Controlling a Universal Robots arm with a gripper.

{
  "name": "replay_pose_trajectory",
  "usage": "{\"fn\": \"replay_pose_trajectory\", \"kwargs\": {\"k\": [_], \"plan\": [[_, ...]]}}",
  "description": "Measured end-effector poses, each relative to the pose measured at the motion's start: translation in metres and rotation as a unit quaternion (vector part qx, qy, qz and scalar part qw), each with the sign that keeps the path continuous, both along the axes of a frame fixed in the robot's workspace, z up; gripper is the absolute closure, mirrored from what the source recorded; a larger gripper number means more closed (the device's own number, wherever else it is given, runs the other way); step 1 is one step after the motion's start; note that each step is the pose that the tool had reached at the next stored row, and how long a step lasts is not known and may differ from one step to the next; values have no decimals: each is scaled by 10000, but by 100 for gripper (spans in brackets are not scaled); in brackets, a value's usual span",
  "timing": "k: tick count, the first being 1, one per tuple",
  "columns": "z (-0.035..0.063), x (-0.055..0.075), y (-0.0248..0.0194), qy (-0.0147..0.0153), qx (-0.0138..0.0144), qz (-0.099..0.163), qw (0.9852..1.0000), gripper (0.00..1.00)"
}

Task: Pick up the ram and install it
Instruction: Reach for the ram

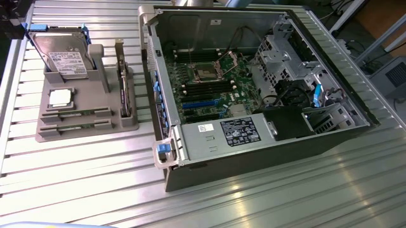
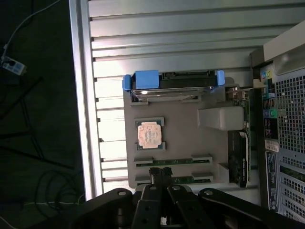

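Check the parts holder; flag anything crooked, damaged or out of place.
Nothing stands out: both ram sticks lie level in slots of the grey holder, the processor sits flat, the hard drive and expansion card stand on edge.

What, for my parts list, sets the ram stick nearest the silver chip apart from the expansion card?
Colour: the ram stick is thin and green; the expansion card is dark. Height: the ram stick sits low in its slot; the expansion card rises well above the grey holder. Direction: the ram stick runs across the holder, the expansion card along its edge. Both sit in that holder.
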State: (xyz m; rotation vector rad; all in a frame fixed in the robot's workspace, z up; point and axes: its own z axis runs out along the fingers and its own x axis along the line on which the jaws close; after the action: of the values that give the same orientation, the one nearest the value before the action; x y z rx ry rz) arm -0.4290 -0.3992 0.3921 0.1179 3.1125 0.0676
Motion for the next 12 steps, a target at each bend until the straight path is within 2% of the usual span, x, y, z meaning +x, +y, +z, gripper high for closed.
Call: {"fn": "replay_pose_trajectory", "kwargs": {"k": [4, 8, 10, 12], "plan": [[0, -67, -2, 0, 0, 0, 10000, 90], [-2, -71, -3, 0, 0, 0, 10000, 90], [-6, -72, -15, 0, 0, 0, 10000, 90], [-7, -71, -45, 0, 0, 0, 10000, 90]]}}
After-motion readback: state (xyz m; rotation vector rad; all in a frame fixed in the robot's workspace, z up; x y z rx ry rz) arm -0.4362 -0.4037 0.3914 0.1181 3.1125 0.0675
